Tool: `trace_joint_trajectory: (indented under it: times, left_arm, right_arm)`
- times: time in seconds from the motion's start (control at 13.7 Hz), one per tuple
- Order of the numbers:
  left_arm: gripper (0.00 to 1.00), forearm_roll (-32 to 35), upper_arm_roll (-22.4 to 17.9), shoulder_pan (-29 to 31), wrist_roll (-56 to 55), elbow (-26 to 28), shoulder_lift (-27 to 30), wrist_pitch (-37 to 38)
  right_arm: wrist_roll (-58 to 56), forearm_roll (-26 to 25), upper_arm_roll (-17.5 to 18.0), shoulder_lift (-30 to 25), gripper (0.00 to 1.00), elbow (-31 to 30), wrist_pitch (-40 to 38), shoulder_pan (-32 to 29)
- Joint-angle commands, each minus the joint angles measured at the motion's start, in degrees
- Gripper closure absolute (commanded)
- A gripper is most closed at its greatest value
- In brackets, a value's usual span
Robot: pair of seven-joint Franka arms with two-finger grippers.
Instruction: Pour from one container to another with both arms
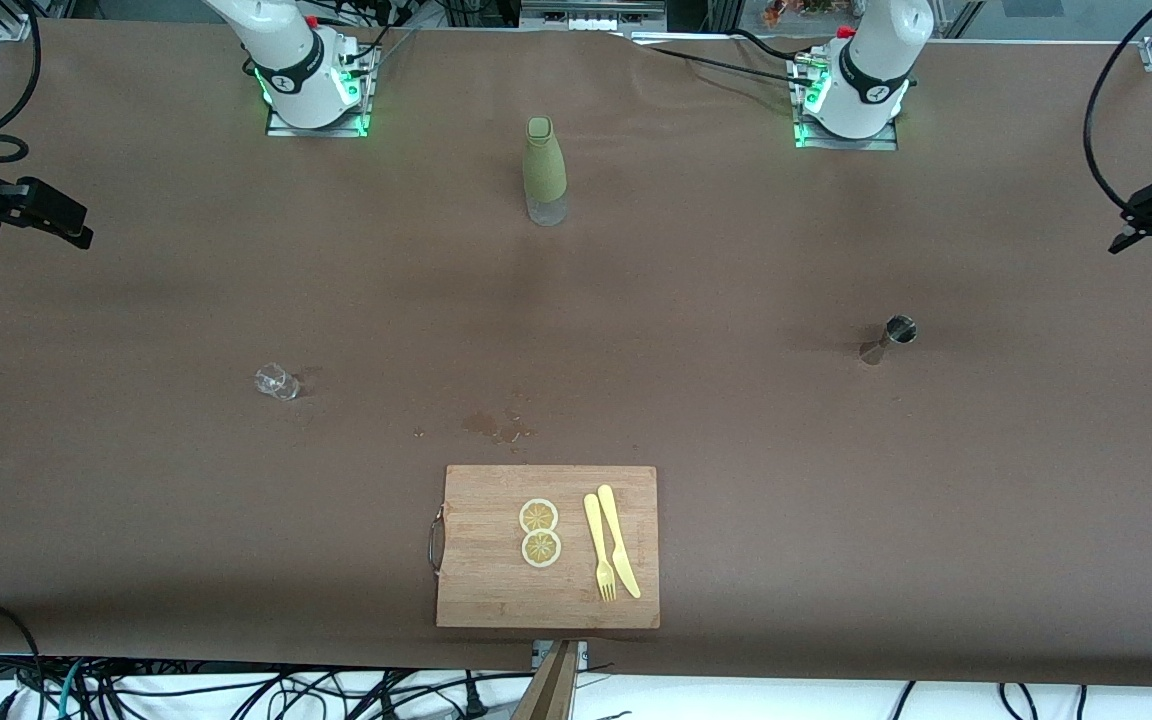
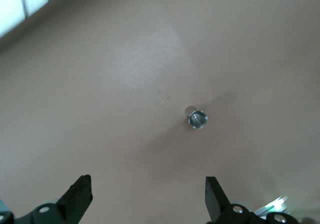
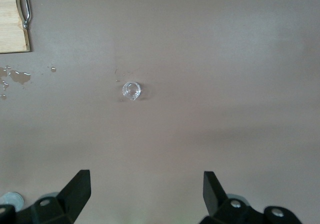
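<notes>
left gripper (image 2: 147,196): jaws spread wide, empty, over jigger (image 2: 198,119) | right gripper (image 3: 146,194): jaws spread wide, empty, over glass cup (image 3: 131,90) | fingertips in view

I look down past my right pincer (image 3: 145,191), its fingers spread wide, at a tiny clear glass cup (image 3: 131,90) upright on the brown table (image 3: 225,59). Small wet spots (image 3: 17,76) lie near a wooden board's corner (image 3: 12,24).

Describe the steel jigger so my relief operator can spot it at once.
Start at the left arm's base and come toward the front camera over bare brown table. The jigger stands there alone: a small shiny hourglass cup with a round rim, unlike the tall green bottle between the bases.
</notes>
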State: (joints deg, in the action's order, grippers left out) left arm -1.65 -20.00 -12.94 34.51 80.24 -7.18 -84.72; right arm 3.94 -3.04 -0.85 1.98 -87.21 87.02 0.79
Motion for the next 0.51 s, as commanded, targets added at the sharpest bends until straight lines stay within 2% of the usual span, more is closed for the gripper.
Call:
trace_joint_trajectory:
  times: [0.0, 0.15, 0.44]
  left_arm:
    - [0.00, 2.09, -0.04, -2.17, -16.61, 2.64, 2.61, 1.31]
    - [0.00, 2.00, -0.04, -2.62, -22.89, 2.64, 2.78, 1.22]
    - [0.00, 1.39, -0.04, -2.70, -23.70, 2.55, 2.70, 1.13]
  right_arm:
    - [-0.87, 0.75, -0.03, -0.05, 0.00, 0.38, 0.16, -0.61]
    - [-0.87, 0.75, -0.03, -0.05, 0.00, 0.47, 0.08, -0.61]
    - [-0.96, 1.01, -0.73, 0.04, 0.00, 0.47, 0.16, -0.70]
